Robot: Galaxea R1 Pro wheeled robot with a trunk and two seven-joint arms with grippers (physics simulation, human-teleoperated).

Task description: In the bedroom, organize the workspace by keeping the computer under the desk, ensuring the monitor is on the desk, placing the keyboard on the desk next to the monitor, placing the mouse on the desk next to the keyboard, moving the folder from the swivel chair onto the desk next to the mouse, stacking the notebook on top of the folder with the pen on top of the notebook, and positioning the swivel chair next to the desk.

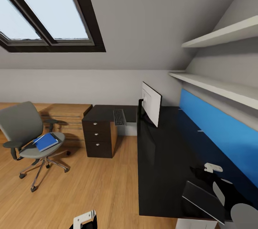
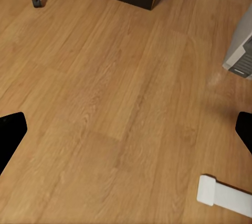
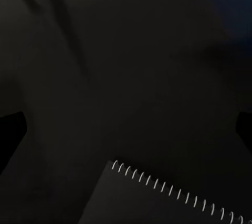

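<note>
1. The desk (image 1: 161, 171) is a long black top running along the right wall, under a blue panel (image 1: 222, 132) and two white shelves (image 1: 218, 35).
2. The monitor (image 1: 151, 103) stands upright at the desk's far end, its white back showing.
3. The keyboard (image 1: 119, 117) lies on a lower dark surface just beyond the desk's far end, next to a drawer unit (image 1: 98, 136) with three drawers.
4. The chair (image 1: 30, 139) stands on the wood floor (image 1: 100, 186), well apart from the desk, to the left.
5. A blue folder (image 1: 46, 141) lies on the chair's seat.
6. The notebook (image 1: 204, 198), dark with a spiral binding, lies flat on the near end of the desk; in the right wrist view its spiral edge (image 3: 173, 190) shows against the black top.
7. The right gripper (image 3: 128, 132) hangs over the desk near the notebook, its dark fingers (image 3: 10, 129) wide apart with nothing between them.
8. The left gripper (image 2: 128, 132) hangs over bare floor, its fingers (image 2: 10, 135) also spread and empty.
9. In the left wrist view a grey box (image 2: 240, 48) stands on the floor; I cannot tell whether it is the computer.
</note>
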